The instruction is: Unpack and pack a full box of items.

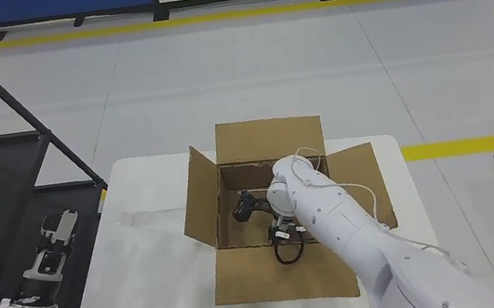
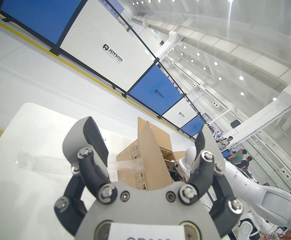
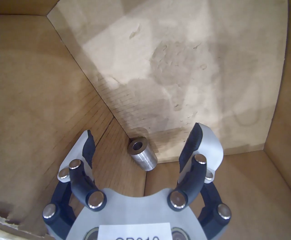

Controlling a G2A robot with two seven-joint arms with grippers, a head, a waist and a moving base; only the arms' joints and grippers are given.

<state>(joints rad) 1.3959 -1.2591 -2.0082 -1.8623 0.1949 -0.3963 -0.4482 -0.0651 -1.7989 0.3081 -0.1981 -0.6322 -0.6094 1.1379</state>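
An open cardboard box stands on the white table, flaps spread. My right gripper is down inside the box, open, with nothing between its fingers. Just beyond its fingertips a small metal cylinder with a bored hole lies on its side in a bottom corner of the box. In the top view the right gripper is near the box's front wall. My left gripper is open and empty, off the table's left edge, facing the box.
A clear, tube-like plastic piece lies on the table left of the box. A black metal frame stands beside the table's left side. The right arm leans over the box.
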